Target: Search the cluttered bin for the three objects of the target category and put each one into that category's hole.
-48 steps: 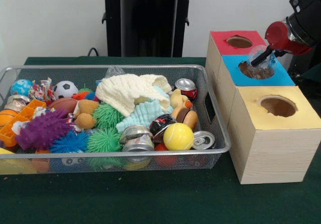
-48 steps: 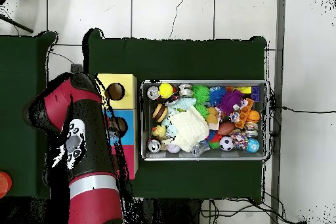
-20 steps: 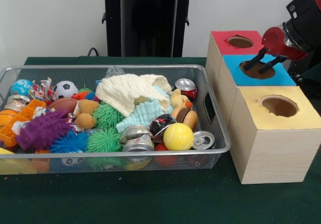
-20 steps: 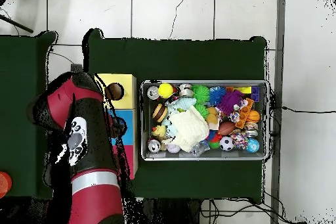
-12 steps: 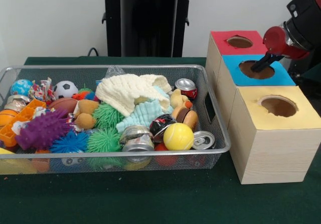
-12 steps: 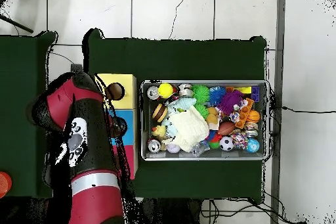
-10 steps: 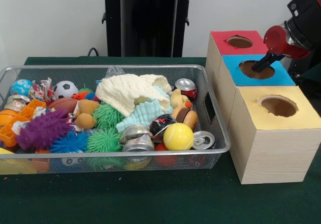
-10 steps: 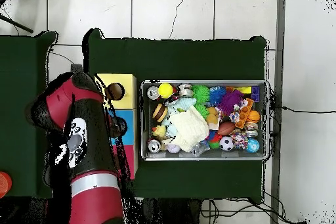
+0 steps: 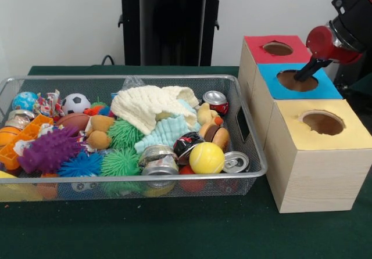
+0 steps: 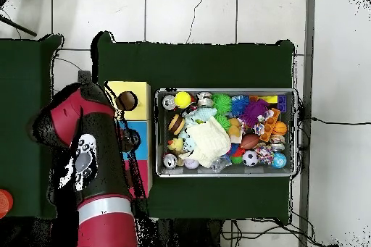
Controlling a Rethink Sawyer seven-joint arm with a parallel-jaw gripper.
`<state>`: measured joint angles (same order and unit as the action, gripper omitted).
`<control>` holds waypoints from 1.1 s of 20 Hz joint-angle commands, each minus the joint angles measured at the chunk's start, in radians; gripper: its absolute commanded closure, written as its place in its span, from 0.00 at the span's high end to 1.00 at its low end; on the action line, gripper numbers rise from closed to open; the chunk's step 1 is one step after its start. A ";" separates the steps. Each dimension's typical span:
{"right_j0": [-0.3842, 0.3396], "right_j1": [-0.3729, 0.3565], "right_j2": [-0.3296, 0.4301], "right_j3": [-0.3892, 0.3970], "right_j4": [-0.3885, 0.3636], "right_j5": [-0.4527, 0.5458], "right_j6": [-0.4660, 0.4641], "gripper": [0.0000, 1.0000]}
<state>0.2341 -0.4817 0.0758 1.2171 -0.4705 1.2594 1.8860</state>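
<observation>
Front view shows the surface (image 9: 174, 236) under a dark green cloth, carrying two main items. The wire mesh bin (image 9: 131, 85) occupies the left and centre. Just beside its right end stands a row of three wooden boxes, each with one round hole in its top: a red box (image 9: 276, 41) farthest back, a blue box (image 9: 296, 85) in the middle, a yellow box (image 9: 325, 128) nearest.

The red and black arm (image 9: 343, 29) enters from the upper right. Its pincer (image 9: 304, 72) points into the middle of the blue box's hole (image 9: 293, 80). Only one dark finger (image 9: 308, 69) can be made out, so whether the pincer stands wide or narrow cannot be told; nothing is visibly held. In the overhead view the arm (image 10: 90, 164) covers only part of the boxes.

Bin contents are packed and overlapping, well apart from the pincer. A cream knitted cloth (image 9: 152, 104) lies on top at the centre and hides what is under it. Countable items: several dented cans, among them a red-topped can (image 9: 215, 101) at the right wall and a silver can (image 9: 235, 161) in the near right corner; one yellow ball (image 9: 206, 157); one soccer ball (image 9: 75, 103); two green spiky balls (image 9: 120, 161); one purple spiky toy (image 9: 49, 149).
</observation>
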 commanded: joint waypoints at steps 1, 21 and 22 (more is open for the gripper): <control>-0.099 -0.166 0.065 0.183 0.080 -0.061 -0.086 0.00; -0.485 -0.422 0.264 0.534 0.135 -0.398 -0.307 0.00; -0.503 -0.422 0.282 0.568 0.131 -0.458 -0.297 0.00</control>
<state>-0.1999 -0.9085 0.2143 1.5593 -0.3243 0.9836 1.8792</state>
